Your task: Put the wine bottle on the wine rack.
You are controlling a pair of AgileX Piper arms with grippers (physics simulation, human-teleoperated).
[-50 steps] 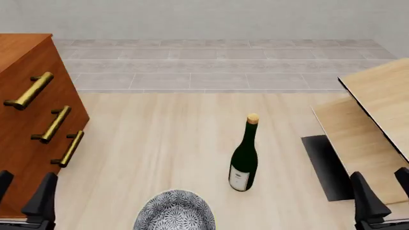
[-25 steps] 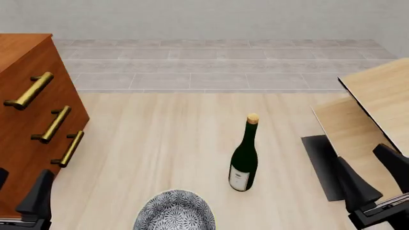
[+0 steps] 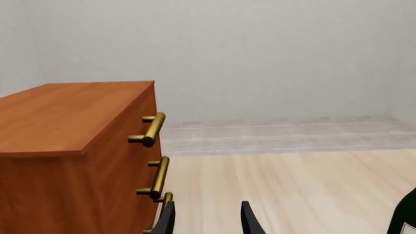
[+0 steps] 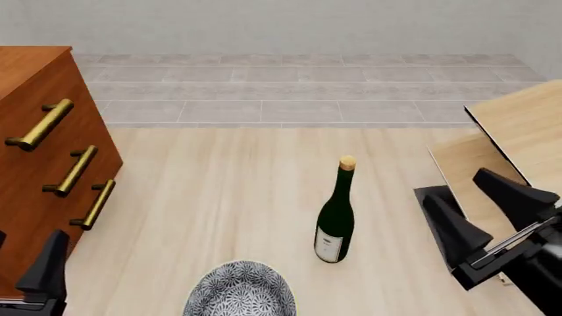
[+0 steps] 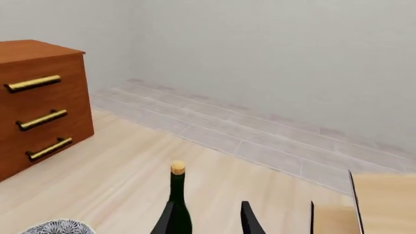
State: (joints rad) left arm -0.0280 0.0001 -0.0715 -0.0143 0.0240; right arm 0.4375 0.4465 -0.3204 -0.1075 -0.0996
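The wine bottle [image 4: 335, 220] stands upright on the table, dark green with a tan cork top and a small white label. It also shows in the right wrist view as the wine bottle [image 5: 177, 191], and at the edge of the left wrist view [image 3: 407, 214]. The wine rack [image 4: 525, 125], made of slanted tan boards on a black base, stands at the right. My right gripper [image 4: 483, 209] hangs open in front of the rack, to the right of the bottle and apart from it. My left gripper [image 4: 25, 263] is open low at the left, beside the cabinet.
A reddish-brown drawer cabinet [image 4: 39, 164] with brass handles fills the left side. A patterned grey bowl [image 4: 239, 291] sits at the near edge, just left of the bottle. Grey floor tiles lie beyond the table's far edge.
My right gripper has risen and moved forward and left, from the bottom right corner towards the bottle. The left gripper has sunk slightly. The bottle has not moved.
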